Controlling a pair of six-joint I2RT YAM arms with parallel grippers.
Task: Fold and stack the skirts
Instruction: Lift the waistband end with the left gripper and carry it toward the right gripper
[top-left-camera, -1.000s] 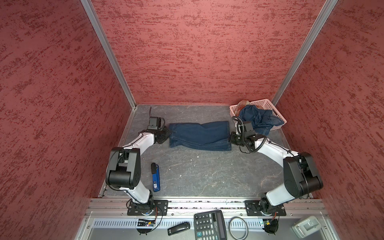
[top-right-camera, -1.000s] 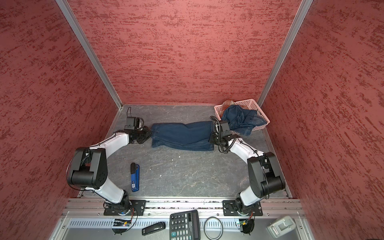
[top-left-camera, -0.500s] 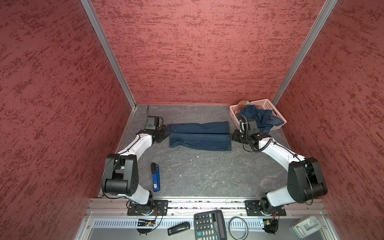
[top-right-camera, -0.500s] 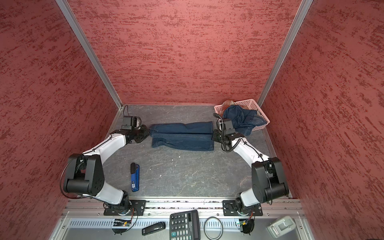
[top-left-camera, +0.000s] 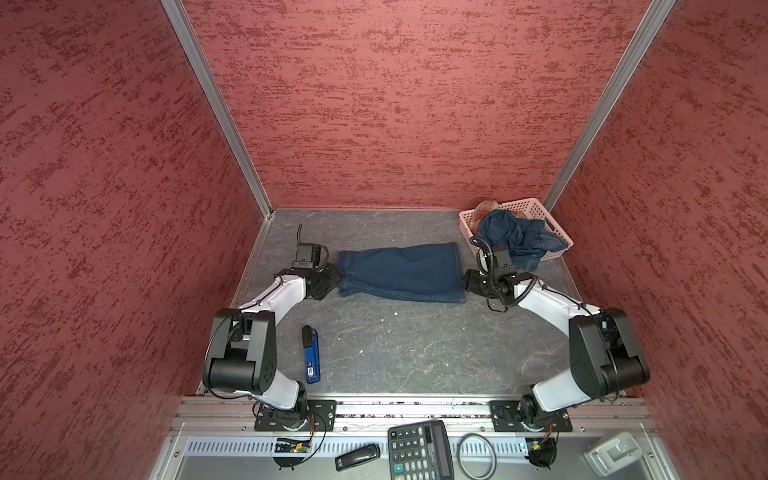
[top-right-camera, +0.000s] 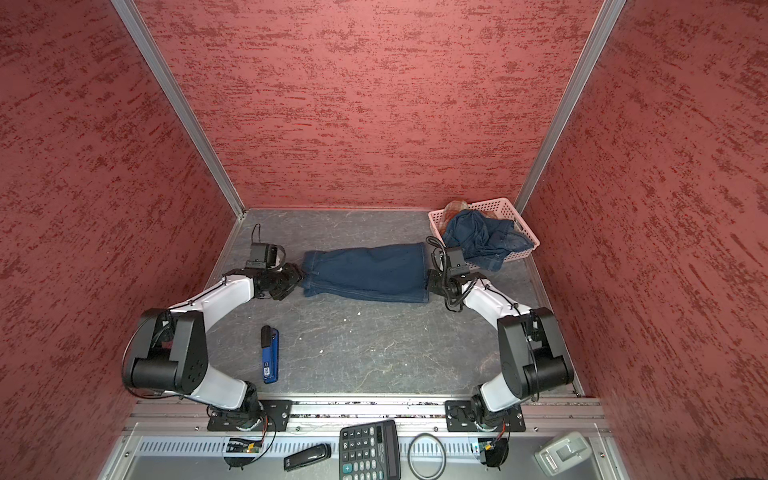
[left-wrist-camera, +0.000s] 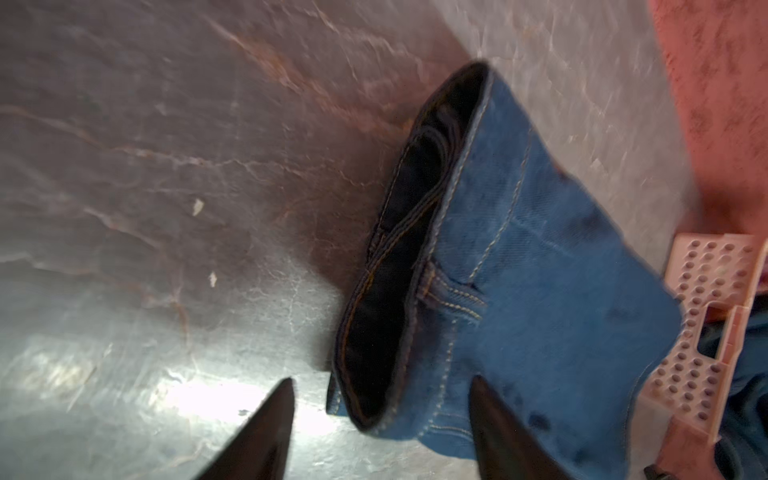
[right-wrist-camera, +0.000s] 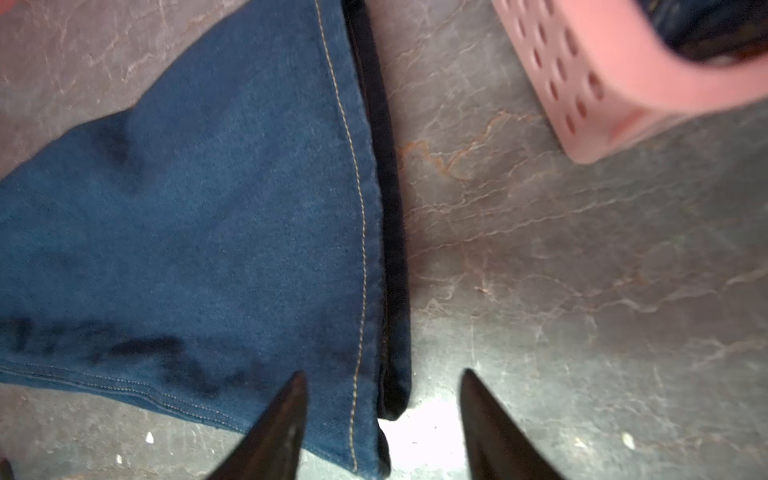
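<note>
Pink basket holding crumpled denim skirt, plaid skirt behind

Both top views are sharp and evenly lit from above, with faint, soft shadows and wide-angle stretching toward the frame edges. Both wrist views are motion-blurred and soft, and white glare burns the worktop close by the dark jaws.

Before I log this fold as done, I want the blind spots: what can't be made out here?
1. Rust-red plaid skirt: in both top views the crumpled dark blue denim skirt covers all but a scrap in the pink perforated plastic basket.
2. Flat dark blue denim skirt: in both top views its top layer hides those beneath.
3. Right wrist view: the frame edge cuts off the basket's contents.
</note>
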